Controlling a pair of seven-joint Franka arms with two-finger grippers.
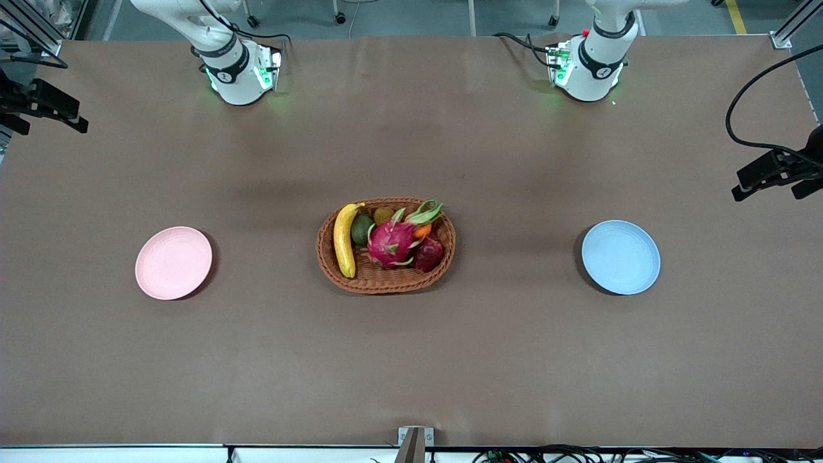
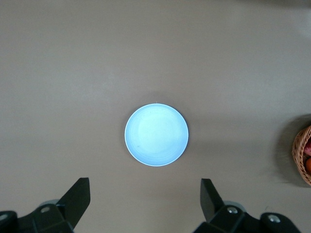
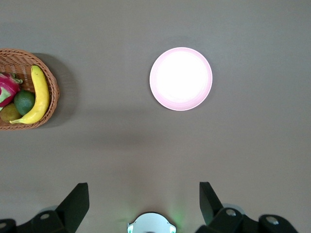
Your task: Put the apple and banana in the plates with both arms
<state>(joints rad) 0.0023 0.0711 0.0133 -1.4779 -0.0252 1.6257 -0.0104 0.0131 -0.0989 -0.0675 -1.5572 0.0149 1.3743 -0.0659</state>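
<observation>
Hovering: left hand (image 2: 145, 206), right hand (image 3: 144, 204) wide open, empty; apple (image 1: 429, 253) half-hidden in basket (image 1: 386, 280).

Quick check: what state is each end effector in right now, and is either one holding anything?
Left end effector: open, holding nothing, above the blue plate.
Right end effector: open, holding nothing, above the table near the pink plate.

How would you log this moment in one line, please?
apple, banana: in basket | plates: bare | left gripper, right gripper: open, high
</observation>
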